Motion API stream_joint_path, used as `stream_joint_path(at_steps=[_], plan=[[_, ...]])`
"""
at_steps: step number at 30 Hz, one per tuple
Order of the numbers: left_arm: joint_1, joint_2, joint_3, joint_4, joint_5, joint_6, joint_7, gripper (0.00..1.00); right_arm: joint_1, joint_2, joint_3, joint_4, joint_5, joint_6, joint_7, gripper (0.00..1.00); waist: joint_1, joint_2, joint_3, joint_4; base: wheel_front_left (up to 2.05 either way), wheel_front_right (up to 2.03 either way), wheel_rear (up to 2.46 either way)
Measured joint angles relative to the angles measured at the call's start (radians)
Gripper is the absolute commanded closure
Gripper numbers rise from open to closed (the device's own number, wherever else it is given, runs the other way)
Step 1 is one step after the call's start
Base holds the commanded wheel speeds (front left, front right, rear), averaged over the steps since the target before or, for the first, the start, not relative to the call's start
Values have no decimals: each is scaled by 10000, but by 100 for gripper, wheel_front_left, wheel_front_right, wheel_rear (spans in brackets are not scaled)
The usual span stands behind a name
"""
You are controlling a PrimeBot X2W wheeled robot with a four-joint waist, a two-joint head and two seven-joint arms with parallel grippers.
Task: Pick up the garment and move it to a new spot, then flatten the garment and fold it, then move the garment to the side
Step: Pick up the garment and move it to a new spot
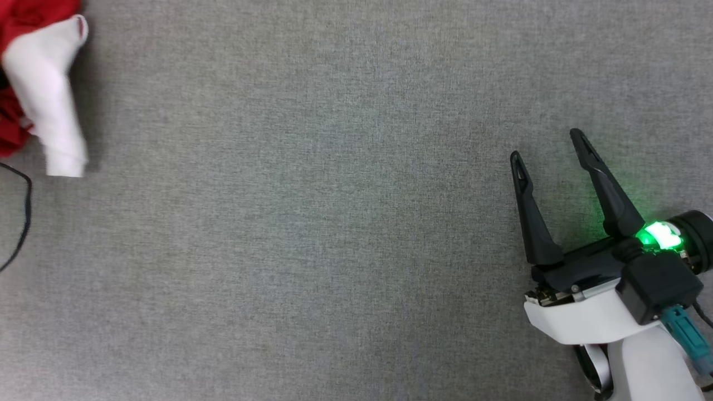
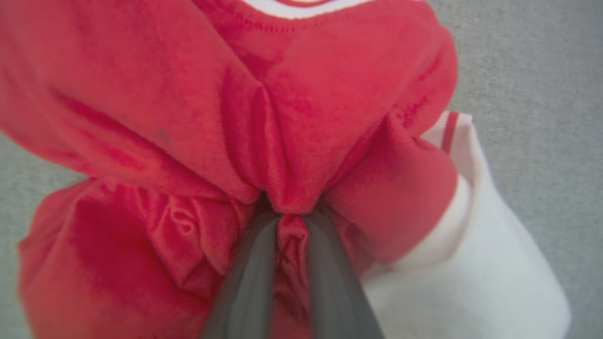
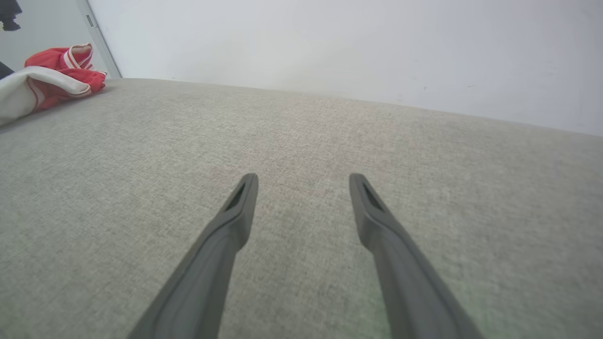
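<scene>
The garment (image 1: 42,94), red with white sleeves, is bunched at the head view's top left corner, one white sleeve hanging toward me. Close up in the left wrist view, the garment (image 2: 301,117) bulges in red folds, with white collar trim at the top and a white sleeve at the lower right. My left gripper (image 2: 292,219) is shut on a pinched fold of that red cloth. Far off at the lower right of the head view, my right gripper (image 1: 548,147) stands open over bare grey fabric. In the right wrist view the garment (image 3: 52,77) lies at the far left.
A grey fabric surface (image 1: 312,223) spreads across the head view. A thin black cable (image 1: 25,211) curves along the left edge below the garment. A pale wall (image 3: 358,52) rises behind the surface's far edge in the right wrist view.
</scene>
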Motion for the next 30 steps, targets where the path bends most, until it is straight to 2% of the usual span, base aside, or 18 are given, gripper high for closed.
stream_joint_path(at_steps=[5, 10, 16, 21, 28, 30], plan=[[529, 84, -612, -631, -604, -2, -441, 100, -25, 23, -8, 228, -27, 0, 10, 0, 0, 0, -418, 19, 0, 0, 0], [1400, 430, -1440, -1620, -989, -10, -968, 100, -14, 88, -2, 474, 75, 0, 13, 0, 0, 0, -1125, -55, 0, 0, 0], [2476, 621, -2073, -3348, -1889, -12, -1929, 100, 37, 178, 65, 777, 238, 0, 13, 0, -1, 0, -2161, -310, 0, 0, 0], [3290, 761, -2784, -4637, -1962, -12, -2529, 100, 244, 205, -17, 894, 453, 0, 13, 0, -3, 0, -2980, -608, 0, 0, 0], [3687, -155, -3593, -5478, -1496, -12, -3549, 100, 576, 215, -138, 980, 897, 0, 13, 0, -3, 0, -3865, -1104, 0, 0, 0], [3677, -633, -3852, -5413, -1174, 38, -3753, 100, 631, 217, -267, 1030, 926, 0, 13, 0, -3, 0, -4048, -1259, 0, 0, 0]])
